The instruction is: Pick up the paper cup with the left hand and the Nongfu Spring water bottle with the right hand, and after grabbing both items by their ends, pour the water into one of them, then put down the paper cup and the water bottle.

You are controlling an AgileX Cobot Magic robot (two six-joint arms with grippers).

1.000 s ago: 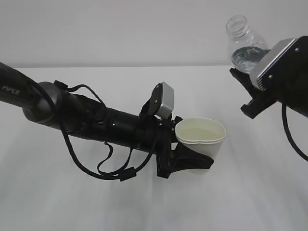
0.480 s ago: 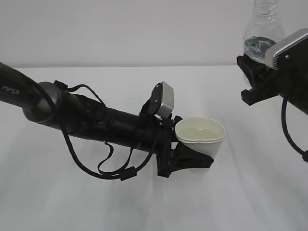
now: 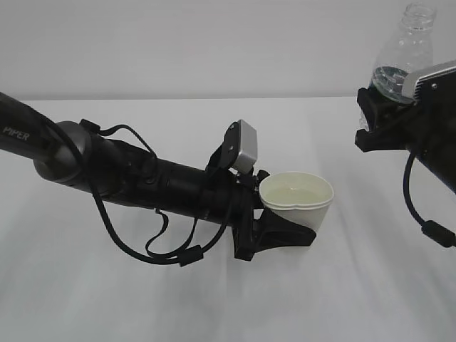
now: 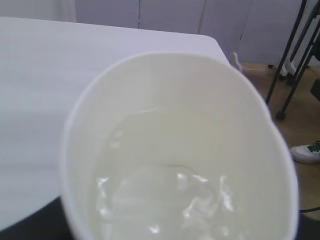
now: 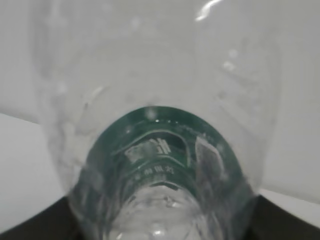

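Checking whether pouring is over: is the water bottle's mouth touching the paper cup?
Apart. In the exterior view the water bottle stands upright, high at the right, with bare background between it and the paper cup.

A plain white tabletop (image 3: 214,306) fills the exterior view from its far edge, which runs straight across from 9 o'clock to 3 o'clock well above the middle, down to the near border, meeting a pale grey wall behind. Its surface is smooth and matte, marked only by soft shadows around 6 o'clock. In the left wrist view the same white surface (image 4: 45,75) stretches toward 10 o'clock, its rounded corner at about 1 o'clock above a brown floor (image 4: 295,125).
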